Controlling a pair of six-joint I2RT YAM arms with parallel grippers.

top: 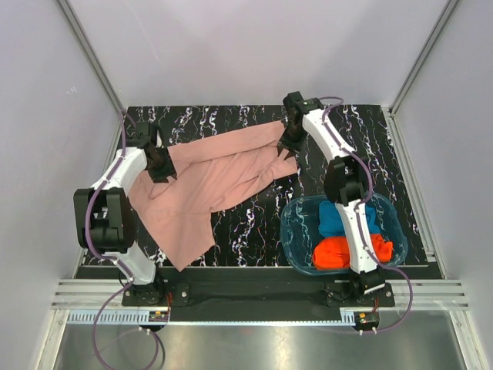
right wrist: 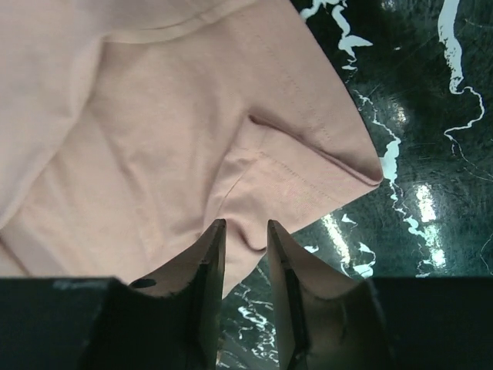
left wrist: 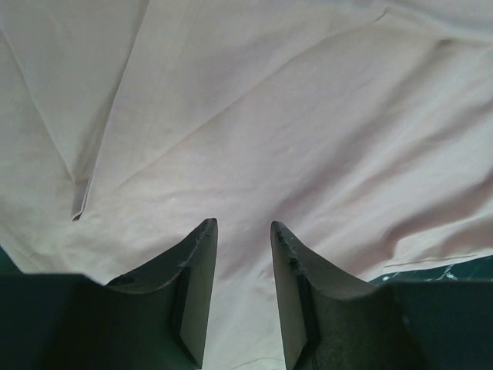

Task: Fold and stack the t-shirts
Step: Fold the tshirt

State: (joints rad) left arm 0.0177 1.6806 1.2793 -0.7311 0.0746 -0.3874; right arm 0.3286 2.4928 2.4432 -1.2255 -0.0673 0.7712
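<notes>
So here's where we're at. The pink shirt (top: 208,185) is spread over the left half of the table (top: 254,231) and it's pretty rumpled. It runs at a slant from the far middle down to the near left, where one corner reaches about the table's front edge. It's not folded into anything tidy, just a couple of loose overlapping flaps.

Our left hand (top: 160,166) hovers over the shirt's far left edge. From the left wrist camera we see its fingers (left wrist: 196,285) partway apart with smooth pink cloth lying flat across the gap. Nothing is bunched between them, so we'd say it's parted and has hold of nothing.

Our right hand (top: 289,142) is at the shirt's far right corner, by a sleeve. In the right wrist view the fingers (right wrist: 192,277) are closer together. A little ridge of cloth puckers right down into the gap, with creases pulling toward it, but it isn't pinched onto the shirt there. The sleeve's hemmed corner sticks out to the right over the black marbled table.

The other two are in the tub (top: 289,231) at the near right, by the right arm's base. The blue shirt (top: 333,218) is on the far side and the orange shirt (top: 333,253) on the near side, touching, both wadded up. The right arm crosses over the tub and hides part of both.
</notes>
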